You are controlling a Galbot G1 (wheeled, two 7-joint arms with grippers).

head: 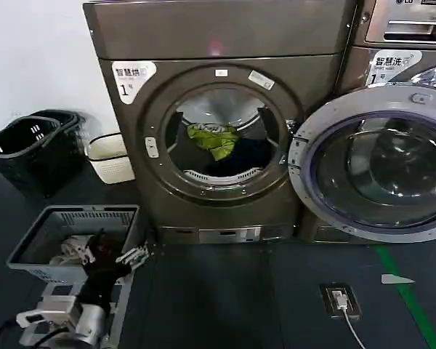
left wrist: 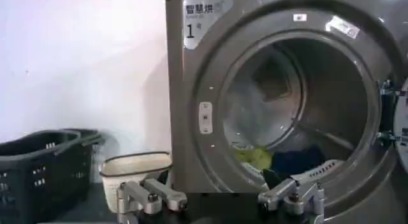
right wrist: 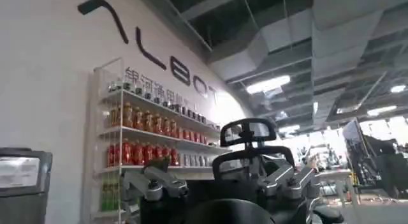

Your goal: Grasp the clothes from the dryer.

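The dryer (head: 218,131) stands with its door (head: 381,171) swung fully aside to the right, so the porthole is unobstructed. The clothes (head: 216,139) are seen as a lime-green and dark bundle low in the drum, just behind the lower lip of the opening; in the left wrist view the clothes (left wrist: 258,156) are seen beyond the rim, slightly toward the door side.

The left tool (head: 123,259) is held low, above a grey basket (head: 29,247) on the floor, well short of the machine, and its fingers (left wrist: 153,196) are spread wide and hold nothing. The right tool (right wrist: 223,184) is pointed away toward a shelf of bottles (right wrist: 146,139); its fingers are also spread and empty.

The step in hand is judged to be the reach. The left tool should be raised above the porthole's lower rim before it is advanced, so that the lip is not struck. It should be kept spread until the fabric lies between the fingers, and should be aimed at the thick middle of the bundle rather than a loose edge. Closure should be firm, since soft cloth may slip out.
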